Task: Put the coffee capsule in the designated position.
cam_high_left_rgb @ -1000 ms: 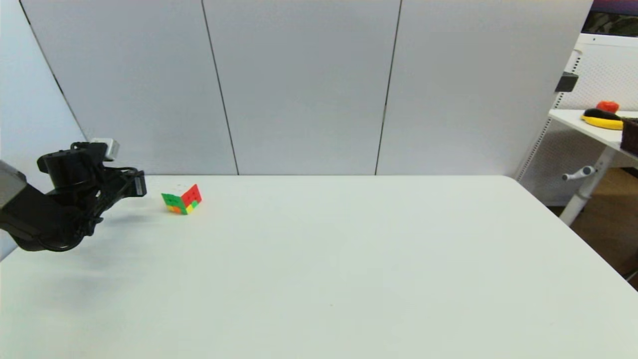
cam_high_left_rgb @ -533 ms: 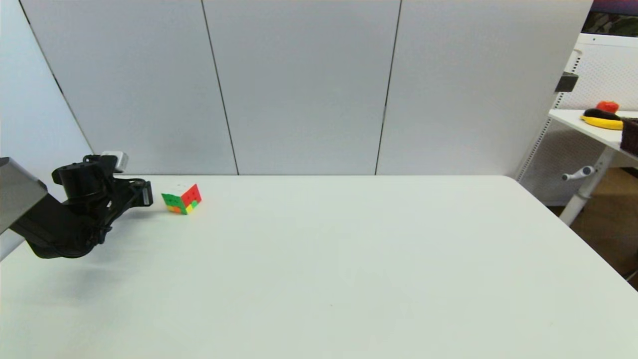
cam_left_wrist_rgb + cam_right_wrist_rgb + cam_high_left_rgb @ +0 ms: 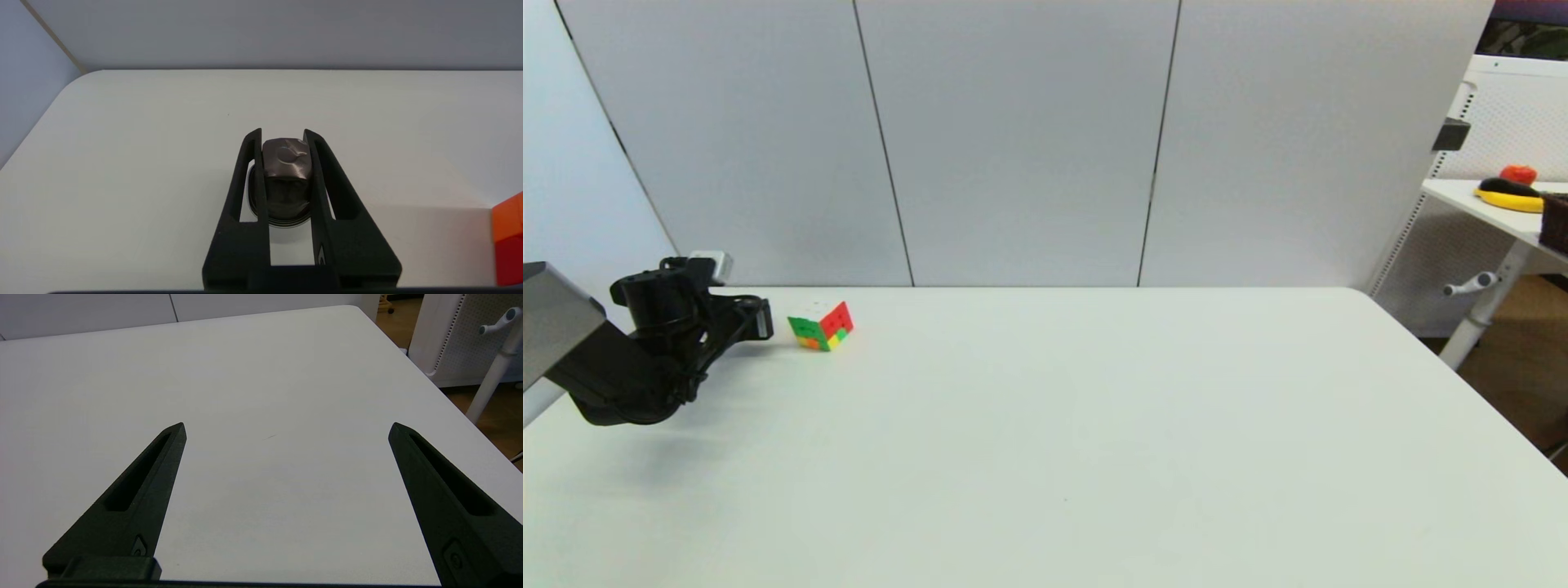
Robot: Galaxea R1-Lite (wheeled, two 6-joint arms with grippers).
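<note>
A dark grey-brown coffee capsule (image 3: pixel 286 163), dented on its dome, sits clamped between the two black fingers of my left gripper (image 3: pixel 282 132). In the head view the left gripper (image 3: pixel 761 317) hangs low over the far left of the white table (image 3: pixel 1094 425), just left of the puzzle cube, and the capsule is hidden there. I cannot tell whether the capsule touches the tabletop. My right gripper (image 3: pixel 286 426) shows only in the right wrist view, open with nothing between its fingers, above plain tabletop (image 3: pixel 261 375).
A multicoloured puzzle cube (image 3: pixel 822 326) stands on the table close to the right of the left gripper; its orange and red corner (image 3: pixel 508 241) shows in the left wrist view. Grey wall panels (image 3: pixel 1013 139) rise behind the table. A side table (image 3: pixel 1494 204) stands at the right.
The left arm came down and shifted slightly right toward the cube, then stayed nearly still for the last half second. The cube has not moved.
</note>
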